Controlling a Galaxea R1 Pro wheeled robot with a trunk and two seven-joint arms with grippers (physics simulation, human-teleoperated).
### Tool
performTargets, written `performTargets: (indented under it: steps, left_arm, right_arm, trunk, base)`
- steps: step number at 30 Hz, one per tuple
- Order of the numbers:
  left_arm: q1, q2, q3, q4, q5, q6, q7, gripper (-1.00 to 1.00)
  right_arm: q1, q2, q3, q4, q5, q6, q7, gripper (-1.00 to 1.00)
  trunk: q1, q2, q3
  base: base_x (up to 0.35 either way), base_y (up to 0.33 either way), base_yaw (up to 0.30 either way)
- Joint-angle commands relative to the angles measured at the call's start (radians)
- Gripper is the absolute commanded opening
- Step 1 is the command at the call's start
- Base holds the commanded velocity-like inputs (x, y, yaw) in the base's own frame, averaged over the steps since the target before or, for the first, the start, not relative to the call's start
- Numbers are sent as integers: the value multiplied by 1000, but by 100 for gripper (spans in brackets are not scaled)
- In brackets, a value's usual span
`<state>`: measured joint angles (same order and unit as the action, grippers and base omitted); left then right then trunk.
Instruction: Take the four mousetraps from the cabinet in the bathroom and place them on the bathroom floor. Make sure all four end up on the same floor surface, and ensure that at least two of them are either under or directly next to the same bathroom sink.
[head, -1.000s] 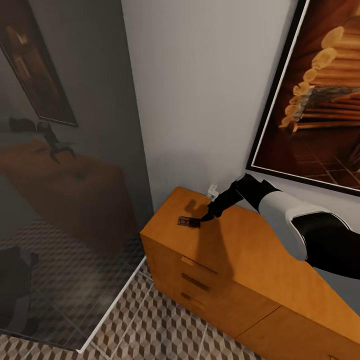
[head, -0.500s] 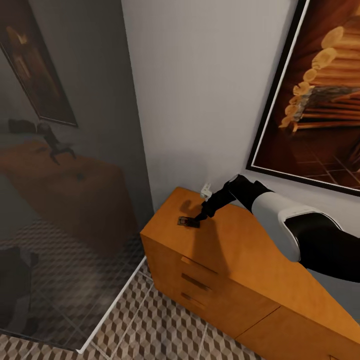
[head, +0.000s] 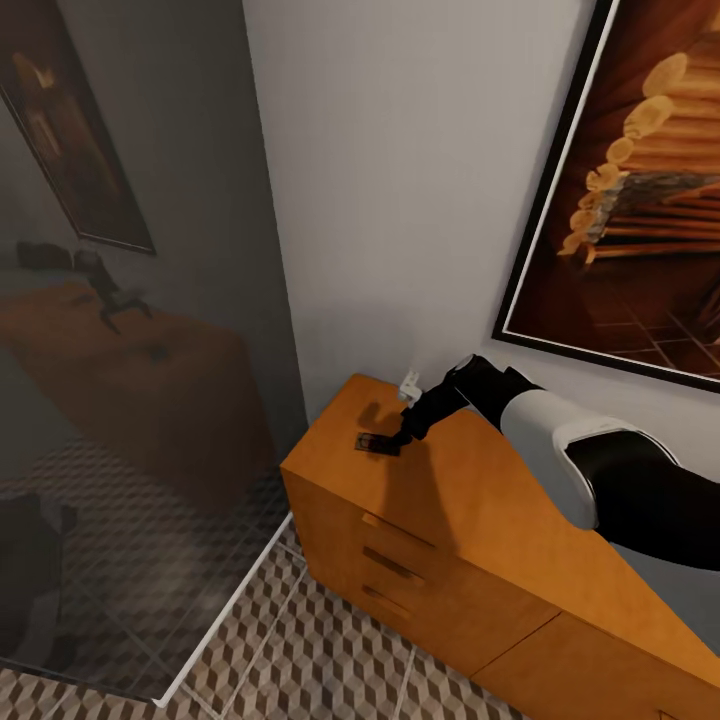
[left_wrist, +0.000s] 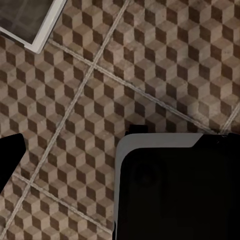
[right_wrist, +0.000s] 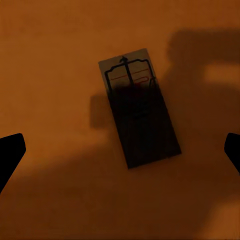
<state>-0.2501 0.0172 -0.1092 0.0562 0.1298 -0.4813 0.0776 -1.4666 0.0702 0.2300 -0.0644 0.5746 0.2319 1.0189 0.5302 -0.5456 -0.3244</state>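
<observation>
One mousetrap lies flat on top of the orange-brown cabinet, near its left end by the wall. My right gripper hovers just above the trap's right edge, pointing down. In the right wrist view the mousetrap sits centred between the spread fingers of the right gripper, open and holding nothing; its shadow covers most of the board. My left gripper hangs open over the cube-patterned bathroom floor, with one dark finger showing at the frame edge. The sink is out of view.
A dark glass shower wall with a white kerb stands left of the cabinet. A large framed picture hangs on the wall above it. Patterned floor runs in front of the drawers. The robot's own body is below the left wrist.
My right gripper has slid a little to the left along the cabinet top, closer over the mousetrap. The trap has not moved.
</observation>
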Motion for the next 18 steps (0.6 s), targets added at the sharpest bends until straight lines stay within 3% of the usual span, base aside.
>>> performTargets:
  steps: [1,12,18]
  left_arm:
    - [-2,0,-9,4,9,-7,1,100]
    - [-2,0,-9,4,10,-7,1,100]
    - [-2,-1,-9,4,9,-7,1,100]
  right_arm:
    - [0,0,8,-2,-9,10,3,100]
    - [1,-3,7,-1,-10,-24,3,100]
    - [2,-6,7,32,-10,-107,7,100]
  trunk:
    - [0,-1,-1]
    - [0,-1,-1]
    - [0,-1,-1]
  base:
    - [0,0,0]
    - [0,0,0]
    - [0,0,0]
